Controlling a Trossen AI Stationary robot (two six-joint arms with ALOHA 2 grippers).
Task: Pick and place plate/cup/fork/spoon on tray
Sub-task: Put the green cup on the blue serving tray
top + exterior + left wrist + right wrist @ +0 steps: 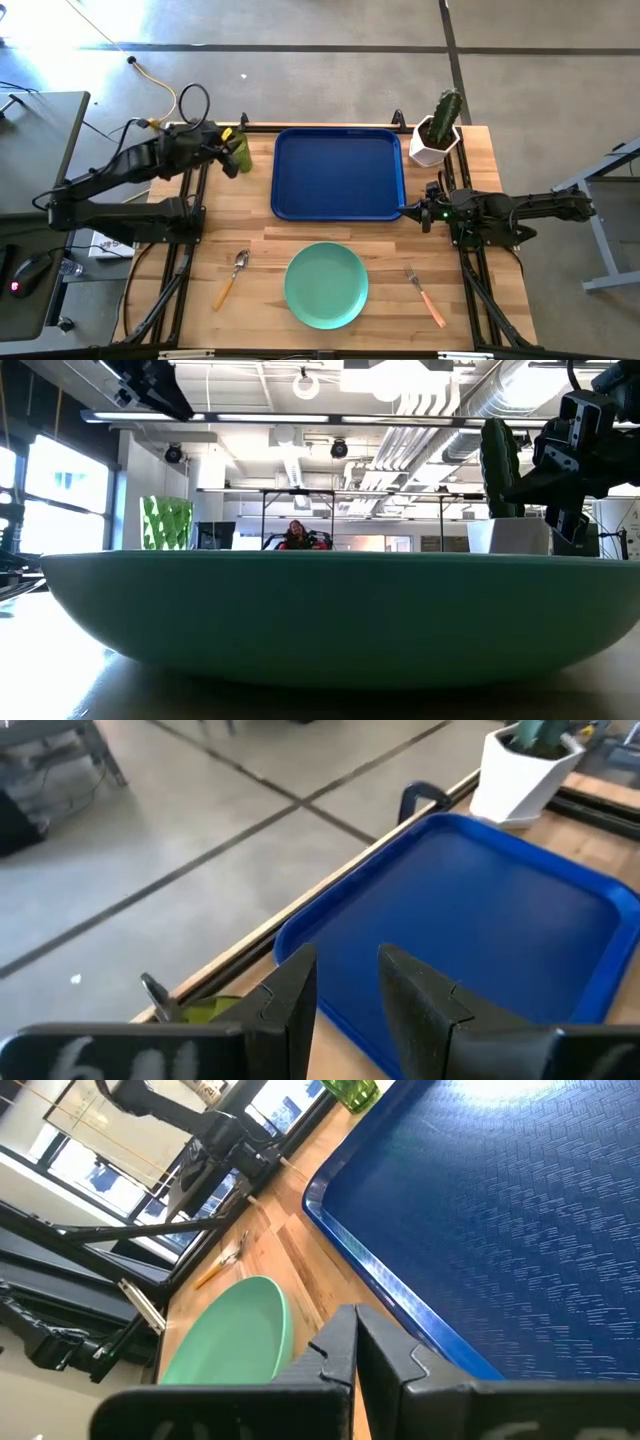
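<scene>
The dark-blue tray (340,172) lies at the table's far middle with nothing on it. The mint-green plate (326,286) rests on the table near the front edge. The spoon (232,277) lies to its left and the fork (425,297) to its right. The green cup (239,155) stands upright on the table just left of the tray. My left gripper (347,995) hangs over the cup, a little open and empty, with the tray's corner showing between its fingers. My right gripper (356,1350) is shut and empty at the tray's near right corner, above the table.
A white pot with a green cactus (437,135) stands at the far right corner, just beyond the tray. Black frame rails run along the table's left and right sides. Bare wood shows between the tray and the plate.
</scene>
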